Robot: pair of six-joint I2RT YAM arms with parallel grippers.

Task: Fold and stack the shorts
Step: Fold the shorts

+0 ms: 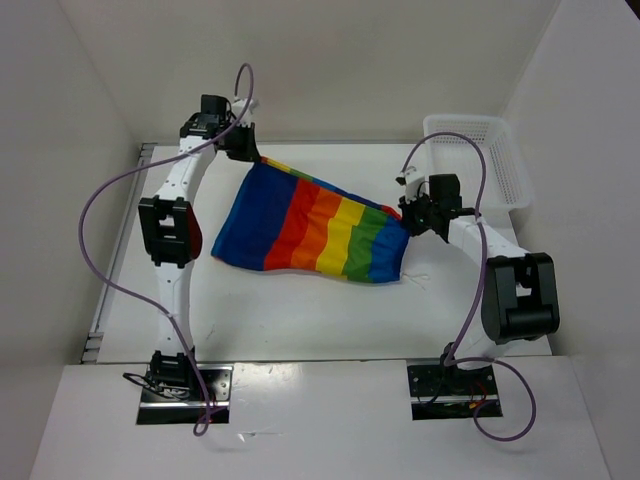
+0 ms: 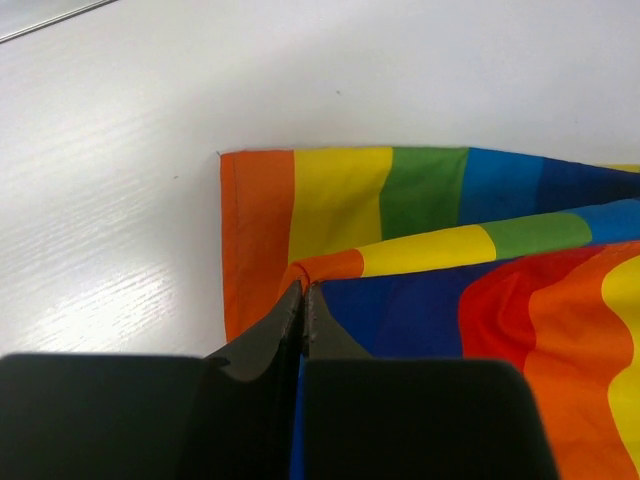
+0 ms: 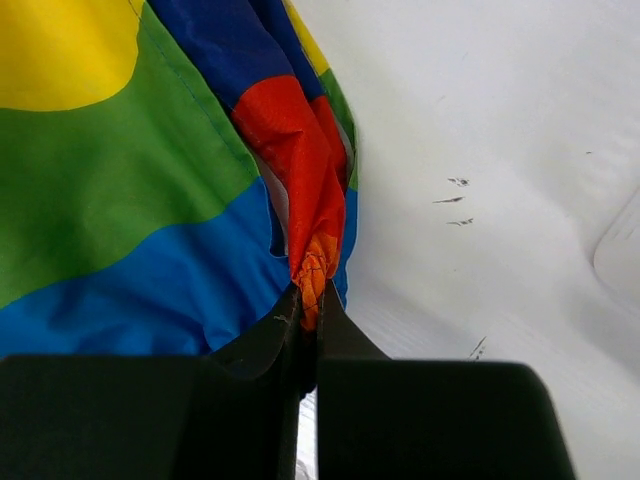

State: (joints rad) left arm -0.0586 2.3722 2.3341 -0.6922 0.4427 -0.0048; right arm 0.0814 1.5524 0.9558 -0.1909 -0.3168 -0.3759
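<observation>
The rainbow-striped shorts [image 1: 310, 225] hang stretched between my two grippers over the middle of the white table [image 1: 300, 310], sagging toward its front. At the back left corner of the cloth, my left gripper [image 1: 250, 150] is shut on the shorts [image 2: 420, 300], pinching an orange and blue fold at its tips [image 2: 303, 290]. My right gripper [image 1: 408, 215] is shut on the right end of the shorts [image 3: 150, 180], with a bunched orange and red fold squeezed between its fingers [image 3: 312, 295]. The drawstring is hidden.
A white mesh basket [image 1: 480, 160] stands at the back right corner of the table, close behind my right arm. White walls close in the table at the back and sides. Small dark marks [image 3: 455, 200] spot the tabletop near the right gripper.
</observation>
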